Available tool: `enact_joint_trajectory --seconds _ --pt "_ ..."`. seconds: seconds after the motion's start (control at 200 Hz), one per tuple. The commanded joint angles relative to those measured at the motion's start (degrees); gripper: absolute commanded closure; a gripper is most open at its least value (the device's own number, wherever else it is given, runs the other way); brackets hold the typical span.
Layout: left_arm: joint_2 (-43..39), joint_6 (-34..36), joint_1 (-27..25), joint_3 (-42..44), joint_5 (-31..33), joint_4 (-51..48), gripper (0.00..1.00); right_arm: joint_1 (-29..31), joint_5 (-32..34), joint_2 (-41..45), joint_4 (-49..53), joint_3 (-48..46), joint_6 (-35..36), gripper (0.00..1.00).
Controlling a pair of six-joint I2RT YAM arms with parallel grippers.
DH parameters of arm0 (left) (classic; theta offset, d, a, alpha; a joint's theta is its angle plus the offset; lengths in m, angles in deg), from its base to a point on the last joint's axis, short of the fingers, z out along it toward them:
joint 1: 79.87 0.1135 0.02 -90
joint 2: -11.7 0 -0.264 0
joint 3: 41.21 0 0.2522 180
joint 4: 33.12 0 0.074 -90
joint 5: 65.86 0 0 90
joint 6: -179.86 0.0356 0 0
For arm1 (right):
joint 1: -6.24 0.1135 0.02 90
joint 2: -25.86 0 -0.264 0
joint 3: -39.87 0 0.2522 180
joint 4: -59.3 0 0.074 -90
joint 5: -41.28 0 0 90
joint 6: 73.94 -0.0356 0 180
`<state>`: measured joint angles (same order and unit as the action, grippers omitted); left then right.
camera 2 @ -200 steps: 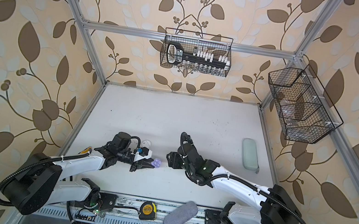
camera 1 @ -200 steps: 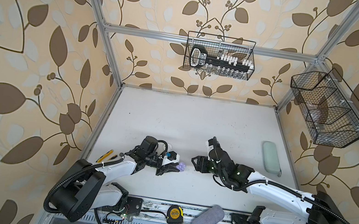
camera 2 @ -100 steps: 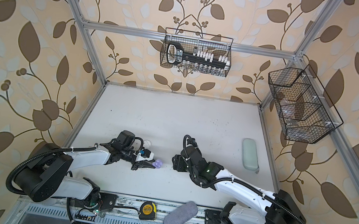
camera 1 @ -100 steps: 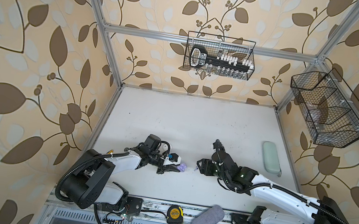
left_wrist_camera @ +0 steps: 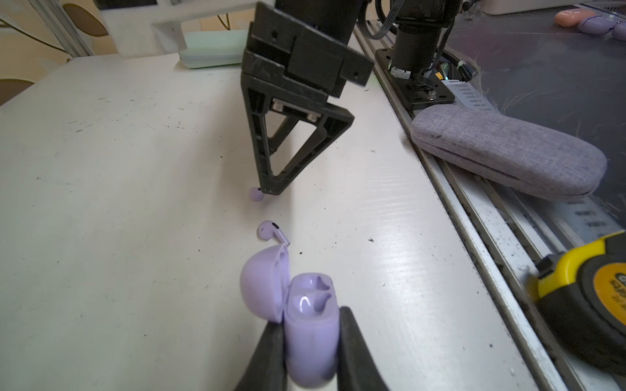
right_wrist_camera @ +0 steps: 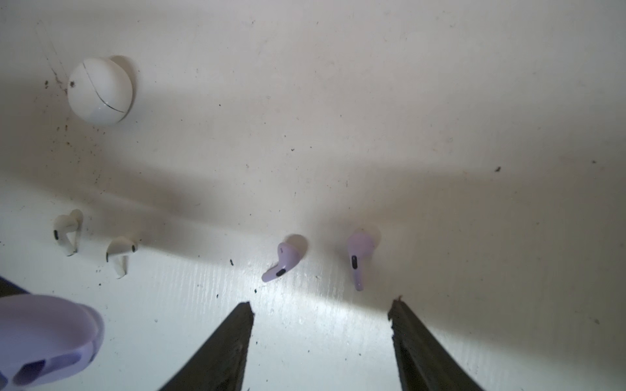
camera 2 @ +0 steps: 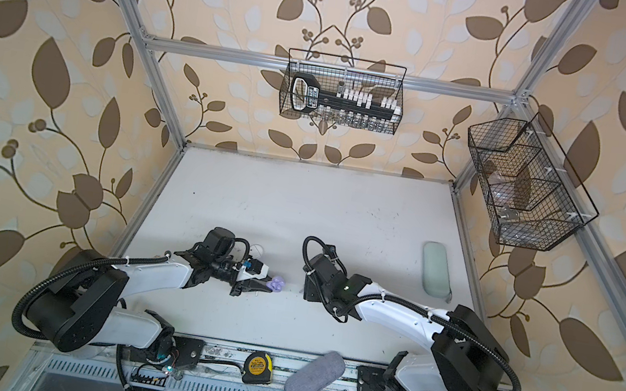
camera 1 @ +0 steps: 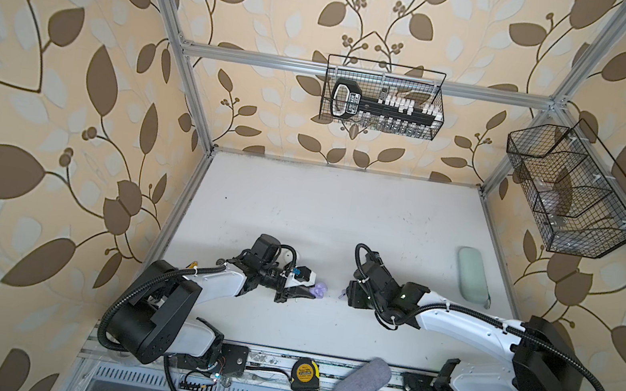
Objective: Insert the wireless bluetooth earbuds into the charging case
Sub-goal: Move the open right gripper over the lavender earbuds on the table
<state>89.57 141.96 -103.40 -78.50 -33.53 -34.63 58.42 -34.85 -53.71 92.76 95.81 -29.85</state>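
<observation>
My left gripper (left_wrist_camera: 310, 320) is shut on the lavender charging case (left_wrist_camera: 311, 325), whose lid stands open with both sockets empty; the case (camera 1: 319, 288) also shows in both top views. Two lavender earbuds (right_wrist_camera: 283, 259) (right_wrist_camera: 357, 257) lie on the table just beyond my right gripper (right_wrist_camera: 321, 303), which is open and holds nothing. In the left wrist view, one earbud (left_wrist_camera: 271, 232) lies close to the case lid, and the other earbud (left_wrist_camera: 254, 194) peeks from behind a right fingertip (left_wrist_camera: 269, 189). Two white earbuds (right_wrist_camera: 67, 230) (right_wrist_camera: 120, 252) and a closed white case (right_wrist_camera: 100, 91) lie farther off.
A mint glasses case (camera 1: 474, 275) lies at the table's right side. A grey fabric case (camera 1: 361, 382) and a yellow tape measure (camera 1: 303, 374) rest on the front rail. Wire baskets (camera 1: 382, 97) (camera 1: 572, 193) hang on the back and right walls.
The left arm's rear links have swung while its gripper stays put on the case. The right wrist has shifted slightly above the lavender earbuds.
</observation>
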Motion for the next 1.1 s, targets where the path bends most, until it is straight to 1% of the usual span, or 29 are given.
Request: enact_joint_trajectory --seconds 0.0,0.145,0.56,0.675,0.765,0.93,1.095 --pt "0.39 -0.83 0.59 0.02 -0.89 1.63 1.00 0.86 3.93 -1.65 3.76 3.46 -1.19 0.35" --pt "0.66 -2.04 0.59 -0.12 -0.34 2.43 1.00 0.47 5.20 -4.29 6.05 5.26 -1.53 0.38" --pt "0.91 -1.68 0.59 -0.45 -0.16 1.83 1.00 -1.72 3.36 -8.59 6.75 7.68 -0.71 0.49" --pt "0.94 -1.41 0.59 -0.60 -0.34 1.46 1.00 -2.10 3.24 -9.58 7.81 8.85 -0.32 0.50" --pt "0.84 -0.84 0.59 -0.43 -0.43 1.28 1.00 -2.55 3.38 -10.61 9.24 10.17 -0.18 0.55" --pt "0.77 -0.51 0.59 -0.34 -0.43 1.25 1.00 -3.17 3.22 -12.27 10.69 11.82 0.36 0.57" --pt "0.72 -0.19 0.59 -0.25 -0.59 1.00 1.00 -3.34 2.68 -13.69 11.21 12.91 1.11 0.57"
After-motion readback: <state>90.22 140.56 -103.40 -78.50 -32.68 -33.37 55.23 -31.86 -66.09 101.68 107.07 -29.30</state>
